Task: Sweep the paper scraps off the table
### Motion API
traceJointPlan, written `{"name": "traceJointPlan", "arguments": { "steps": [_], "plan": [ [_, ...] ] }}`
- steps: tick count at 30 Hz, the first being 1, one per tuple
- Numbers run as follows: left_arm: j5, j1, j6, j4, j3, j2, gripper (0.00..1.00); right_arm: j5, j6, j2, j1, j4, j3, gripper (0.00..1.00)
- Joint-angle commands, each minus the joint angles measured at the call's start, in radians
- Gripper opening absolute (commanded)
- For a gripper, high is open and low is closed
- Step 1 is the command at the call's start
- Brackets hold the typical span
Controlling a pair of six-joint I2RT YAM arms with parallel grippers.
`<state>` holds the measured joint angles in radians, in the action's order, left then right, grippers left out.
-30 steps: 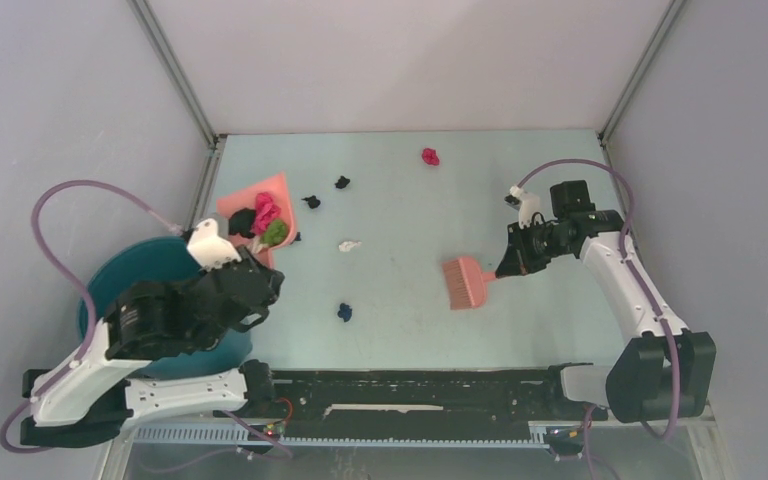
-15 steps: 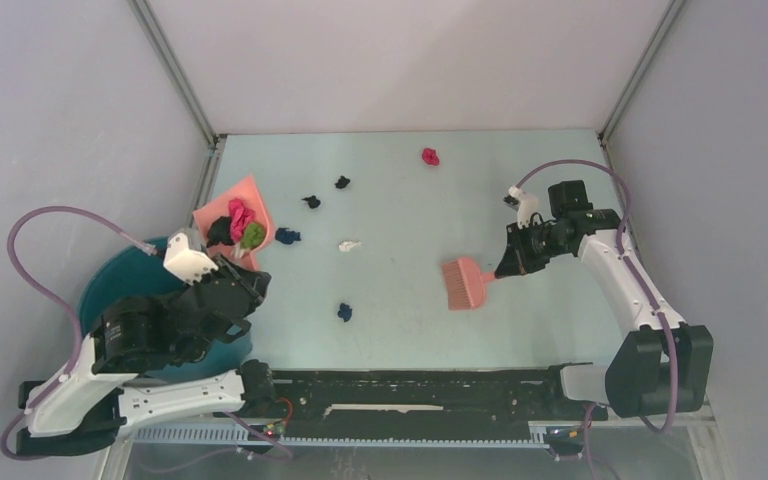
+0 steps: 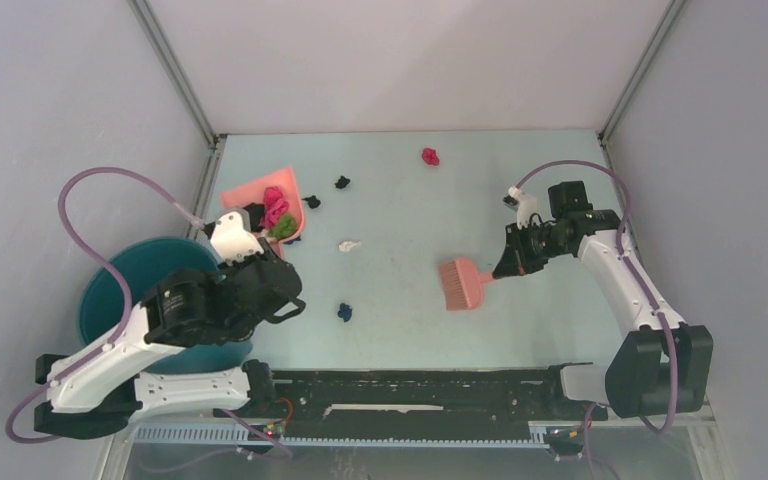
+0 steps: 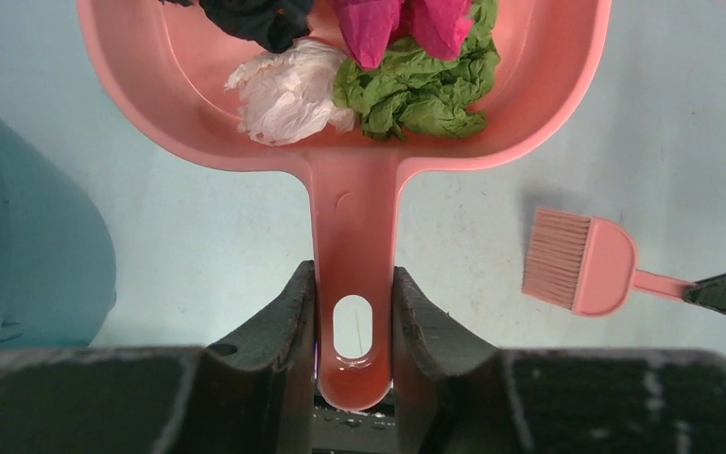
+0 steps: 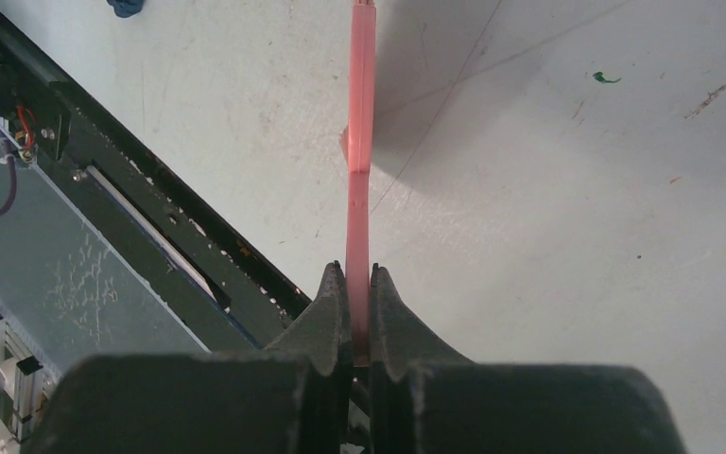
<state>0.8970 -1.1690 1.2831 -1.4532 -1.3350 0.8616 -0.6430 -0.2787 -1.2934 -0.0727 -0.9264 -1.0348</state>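
Note:
My left gripper (image 3: 263,250) is shut on the handle (image 4: 353,236) of the salmon dustpan (image 3: 245,190), held near the table's (image 3: 540,330) left side. The pan (image 4: 151,76) carries green (image 4: 416,90), white (image 4: 288,90), magenta (image 4: 397,19) and black (image 4: 255,19) paper scraps. Loose scraps lie on the table: magenta (image 3: 429,156), black (image 3: 342,182), dark (image 3: 311,201), white (image 3: 348,245), dark blue (image 3: 344,311). My right gripper (image 3: 505,268) is shut on the handle (image 5: 360,142) of the salmon brush (image 3: 460,283), bristles down at centre right.
A round teal bucket (image 3: 125,275) stands at the near left, partly under my left arm; it also shows in the left wrist view (image 4: 19,246). A black rail (image 3: 410,385) runs along the near edge. Grey walls enclose the table.
My left arm swung the loaded dustpan left toward the bucket, then back right and a little farther away. The right arm and brush have barely moved.

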Motion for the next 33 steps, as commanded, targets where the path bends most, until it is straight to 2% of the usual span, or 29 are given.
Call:
{"name": "traceJointPlan", "arguments": {
  "steps": [1, 7, 16, 29, 31, 33],
  "plan": [
    [0.103, 0.005, -0.007, 0.016, -0.028, 0.016, 0.00, -0.036, 0.001, 0.028, -0.001, 0.009, 0.007, 0.00],
    [0.234, 0.044, -0.017, 0.015, -0.081, 0.080, 0.00, -0.038, 0.012, 0.013, -0.002, 0.013, 0.011, 0.00],
    [0.378, 0.095, 0.116, 0.026, -0.102, 0.101, 0.00, -0.026, 0.022, 0.001, -0.002, 0.017, 0.015, 0.00],
    [0.463, 0.095, 0.429, 0.035, 0.138, -0.210, 0.00, -0.005, 0.018, -0.048, -0.005, 0.032, 0.018, 0.00],
    [0.463, 0.094, 0.521, 0.053, 0.203, -0.288, 0.00, 0.001, 0.019, -0.052, -0.007, 0.033, 0.018, 0.00],
    [0.476, 0.094, 0.550, 0.117, 0.280, -0.387, 0.00, 0.007, 0.019, -0.057, -0.008, 0.033, 0.020, 0.00]
  ]
}}
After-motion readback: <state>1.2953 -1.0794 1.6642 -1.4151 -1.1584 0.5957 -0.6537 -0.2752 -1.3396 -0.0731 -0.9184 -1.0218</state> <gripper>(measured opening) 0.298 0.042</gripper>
